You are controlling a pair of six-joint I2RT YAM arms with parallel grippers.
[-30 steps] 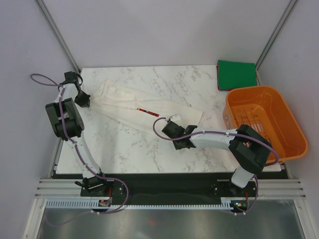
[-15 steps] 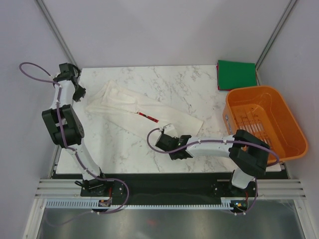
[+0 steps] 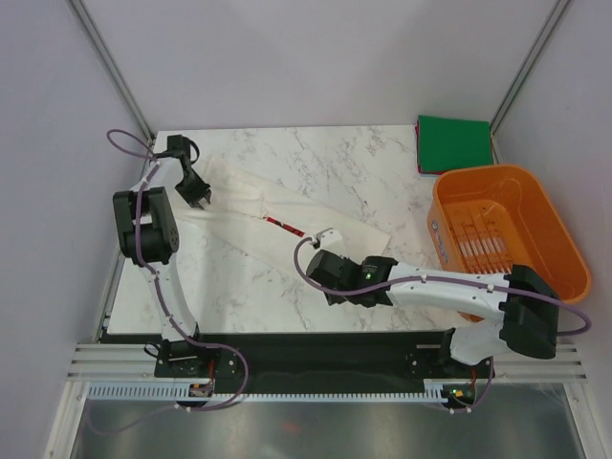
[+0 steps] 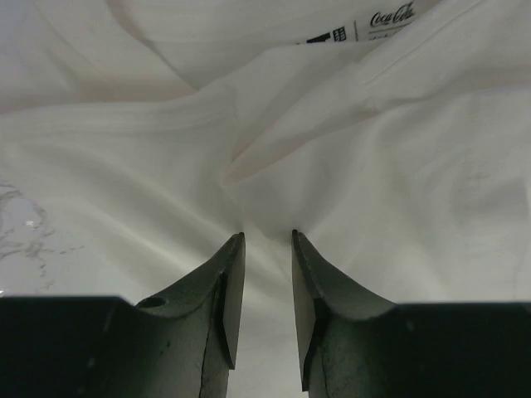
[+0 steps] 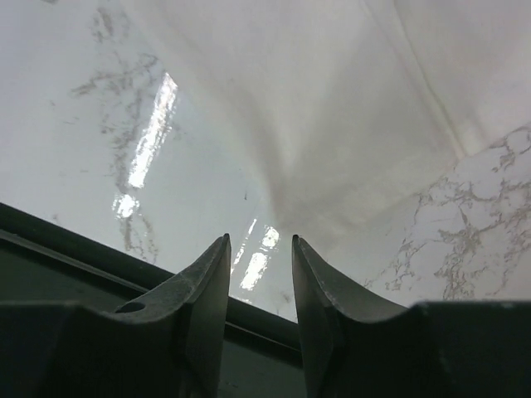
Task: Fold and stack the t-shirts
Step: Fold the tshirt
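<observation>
White t-shirt [image 3: 251, 196] lies on bench [image 3: 249, 277]. Left fingers [image 4: 231, 274], narrowly parted and empty, sit over its left end. Right fingers [image 5: 211, 282], likewise parted and empty, sit just beside its near edge.

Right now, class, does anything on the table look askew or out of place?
Yes: the white t-shirt lies slanted across the table, bunched into a wrinkled strip rather than folded flat, while the green t-shirt sits neatly squared at the far right corner.

Basket [image 3: 483, 173] on the surface [image 3: 335, 158], at its right edge. Folded t-shirt [image 3: 454, 143] lies just behind the basket. Loose t-shirt [image 3: 287, 206] lies left of the basket, strung out sideways, its closest end near but apart.
</observation>
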